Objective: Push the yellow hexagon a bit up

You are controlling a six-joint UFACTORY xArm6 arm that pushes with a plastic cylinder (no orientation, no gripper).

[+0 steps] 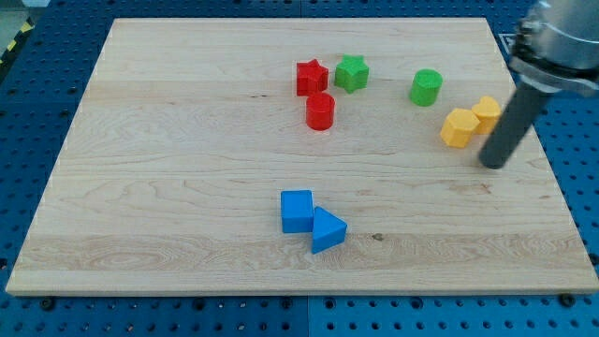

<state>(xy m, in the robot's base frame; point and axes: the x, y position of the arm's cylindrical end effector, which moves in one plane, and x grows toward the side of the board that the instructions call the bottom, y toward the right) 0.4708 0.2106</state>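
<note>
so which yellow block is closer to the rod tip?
The lower-left yellow block; my tip sits just below-right of it. The other yellow block is farther up.

Red (312,77), green (352,72), blue blocks (297,211)

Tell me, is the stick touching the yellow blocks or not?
Cannot tell for sure. My tip sits just to the view's right of the yellow hexagon and below the other yellow block, very close, but contact isn't clear.
</note>
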